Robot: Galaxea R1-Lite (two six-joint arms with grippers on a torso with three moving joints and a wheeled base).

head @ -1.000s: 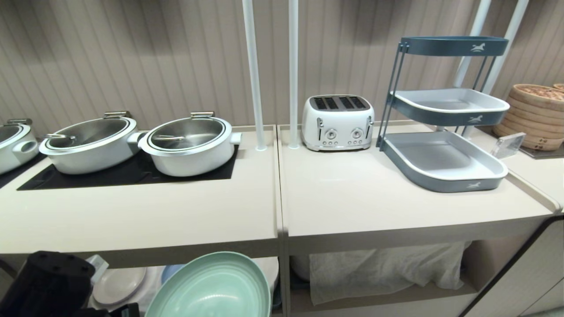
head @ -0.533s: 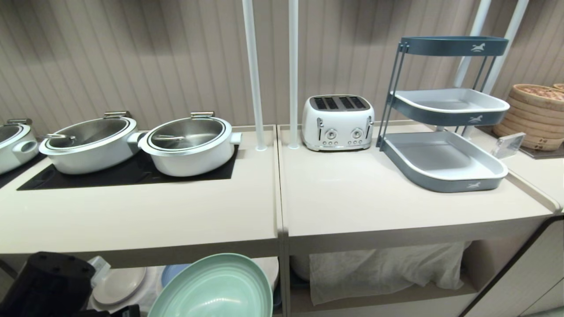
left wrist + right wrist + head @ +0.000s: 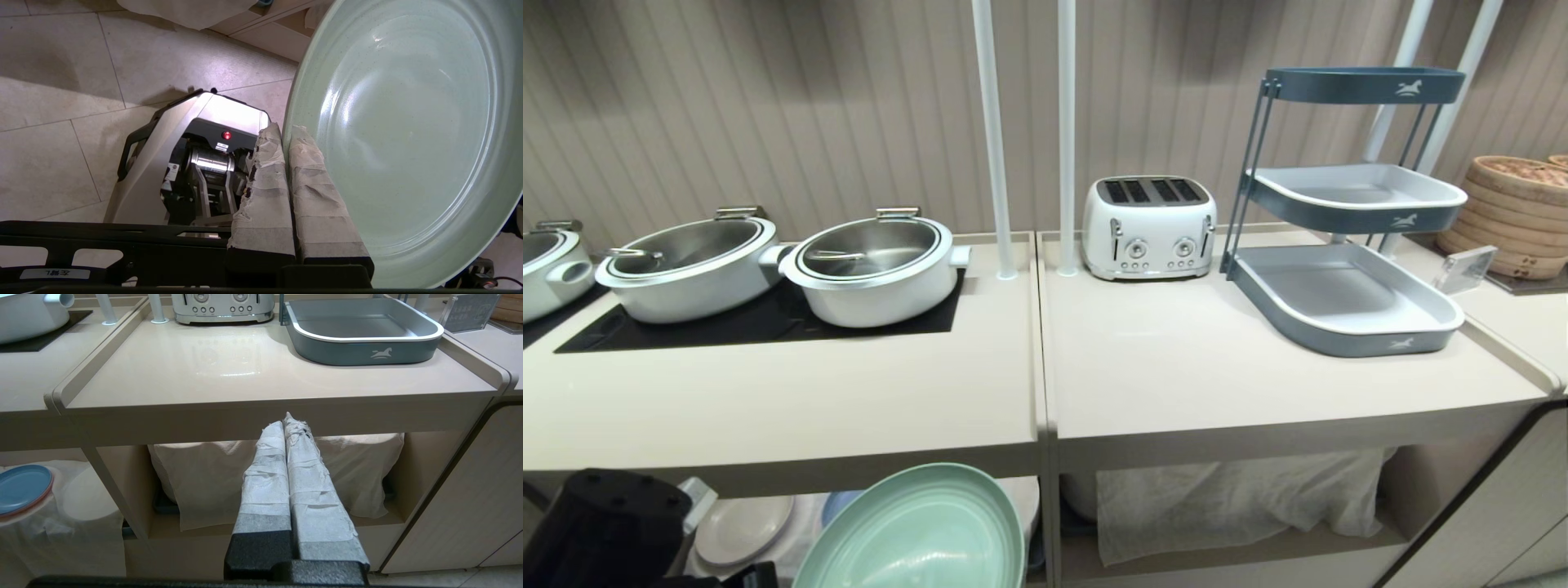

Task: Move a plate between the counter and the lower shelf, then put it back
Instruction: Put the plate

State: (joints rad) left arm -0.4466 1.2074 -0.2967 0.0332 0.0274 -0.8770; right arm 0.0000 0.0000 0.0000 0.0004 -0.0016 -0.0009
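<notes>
Clamped on the near rim of one plate [image 3: 408,134], the left end effector [image 3: 286,134] has two tape-wrapped fingers [image 3: 265,196], pressed together with the rim between them. One plate: round, mint-green, glossy with a low raised rim, held tilted in the air in front of the lower shelf [image 3: 1225,549] and below the front edge of the table [image 3: 1217,367]. One right end effector [image 3: 286,422]: two tape-wrapped fingers clenched together on nothing, pointing at the table's front edge. One table: long, beige, smooth, with a black glass cooktop panel [image 3: 760,322]. On it, three white round pots, the nearest [image 3: 874,265] with a steel lid; one white four-slot toaster [image 3: 1149,227]; one grey-blue rack [image 3: 1347,212] of three trays; one stack of bamboo steamers [image 3: 1515,212]. In the lower shelf: one white cloth [image 3: 1233,498], one blue plate [image 3: 22,488], one cream plate [image 3: 743,527].
</notes>
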